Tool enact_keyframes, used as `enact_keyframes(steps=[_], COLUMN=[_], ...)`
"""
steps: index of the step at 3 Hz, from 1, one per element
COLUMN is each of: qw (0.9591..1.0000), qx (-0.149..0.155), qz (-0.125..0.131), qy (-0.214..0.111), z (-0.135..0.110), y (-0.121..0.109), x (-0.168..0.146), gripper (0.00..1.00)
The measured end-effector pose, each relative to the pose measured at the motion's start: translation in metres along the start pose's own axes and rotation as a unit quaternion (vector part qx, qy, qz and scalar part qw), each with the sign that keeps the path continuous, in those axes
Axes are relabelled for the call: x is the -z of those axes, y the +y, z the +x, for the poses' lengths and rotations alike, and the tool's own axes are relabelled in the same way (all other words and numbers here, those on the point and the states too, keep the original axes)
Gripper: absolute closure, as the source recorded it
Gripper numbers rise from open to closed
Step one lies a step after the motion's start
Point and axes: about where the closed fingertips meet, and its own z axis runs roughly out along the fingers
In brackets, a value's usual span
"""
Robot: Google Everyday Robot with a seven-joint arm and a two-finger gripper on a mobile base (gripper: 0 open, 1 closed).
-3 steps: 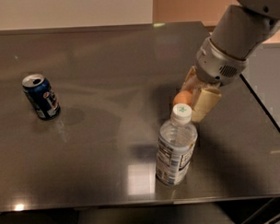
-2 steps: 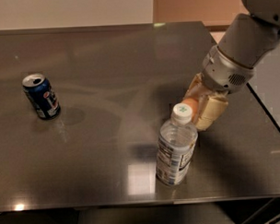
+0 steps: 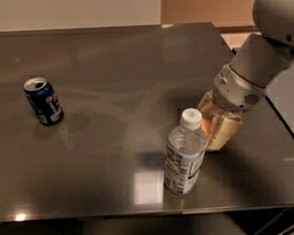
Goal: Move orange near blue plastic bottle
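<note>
The blue plastic bottle [image 3: 184,159] stands upright near the table's front edge; it is clear, with a white cap and a blue-white label. My gripper [image 3: 216,132] is just right of the bottle's cap, low over the table, its beige fingers [image 3: 226,130] pointing down. It is shut on the orange [image 3: 204,107], which shows only as an orange sliver at the fingers' left edge; the rest is hidden by the fingers. The gripper and the bottle are very close, and I cannot tell if they touch.
A dark blue soda can [image 3: 44,101] stands upright at the left of the dark metal table [image 3: 111,62]. The table's right edge [image 3: 282,119] runs just beyond my arm, and its front edge is just below the bottle.
My gripper has moved a little to the right and toward the front edge with the orange, staying beside the bottle. The bottle and the can have not moved.
</note>
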Motion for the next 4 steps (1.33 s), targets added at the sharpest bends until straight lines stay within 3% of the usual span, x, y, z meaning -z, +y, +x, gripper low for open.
enact_keyframes(steps=[1,4], qw=[0.9999,0.9997], qx=[0.015,0.024], qz=[-0.004,0.007], qy=[-0.003,-0.006], z=[0.0021,0.0010], y=[0.0021,0.0002], x=[-0.0108,-0.0140], gripper=[0.84,0.14])
